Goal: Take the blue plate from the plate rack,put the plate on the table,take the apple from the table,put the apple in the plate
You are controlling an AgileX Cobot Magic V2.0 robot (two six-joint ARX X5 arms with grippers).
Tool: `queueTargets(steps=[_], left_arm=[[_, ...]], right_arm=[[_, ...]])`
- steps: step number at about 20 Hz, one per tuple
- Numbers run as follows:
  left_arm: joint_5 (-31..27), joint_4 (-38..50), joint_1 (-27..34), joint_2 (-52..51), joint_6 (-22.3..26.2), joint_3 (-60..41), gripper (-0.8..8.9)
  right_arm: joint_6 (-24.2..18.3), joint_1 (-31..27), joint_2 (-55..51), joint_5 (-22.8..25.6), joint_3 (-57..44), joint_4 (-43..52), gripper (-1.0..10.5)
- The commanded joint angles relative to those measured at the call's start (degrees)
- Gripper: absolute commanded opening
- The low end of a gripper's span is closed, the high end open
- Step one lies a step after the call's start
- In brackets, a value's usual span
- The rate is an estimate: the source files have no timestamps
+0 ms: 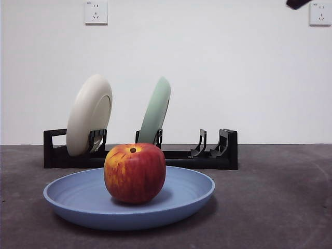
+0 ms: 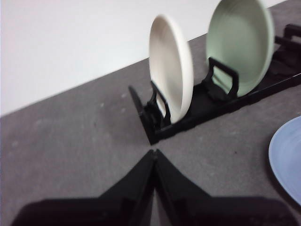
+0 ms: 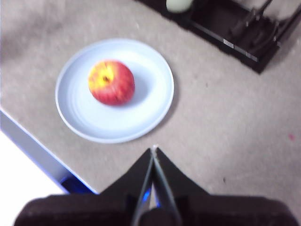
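The blue plate lies flat on the dark grey table in front of the plate rack. The red and yellow apple sits upright in the plate's middle. The right wrist view shows the apple in the plate from above, with my right gripper shut and empty, raised well clear of them. My left gripper is shut and empty above bare table near the rack's end; the plate's edge shows at that view's side.
A cream-white plate and a pale green plate stand upright in the rack; its right-hand slots hold nothing. A black arm tip shows at the top right corner. The table's front edge lies near the plate.
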Motion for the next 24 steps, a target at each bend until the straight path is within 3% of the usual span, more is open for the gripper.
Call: queueTargets(steps=[1, 4, 7, 13, 24], left_arm=[[0.0, 5.6, 0.6, -6.1, -5.4, -7.1, -0.03], [0.0, 10.5, 0.6, -12.5, -10.4, -14.6, -0.03], [0.0, 10.1, 0.6, -13.7, -14.8, -18.3, -0.03], [-2.9, 7.7, -1.4, -13.7, -13.2, -18.3, -0.03], [-3.0, 8.2, -1.6, -13.0, -13.5, -18.3, -0.03]], right_arm=[[0.4, 0.0, 0.1, 0.2, 0.0, -1.0, 0.0], [0.4, 0.0, 0.1, 0.2, 0.0, -1.4, 0.0], [0.4, 0.0, 0.1, 0.2, 0.0, -1.6, 0.0], [0.4, 0.0, 0.1, 0.2, 0.0, -2.2, 0.0], [0.4, 0.0, 0.1, 0.2, 0.0, -2.2, 0.0]])
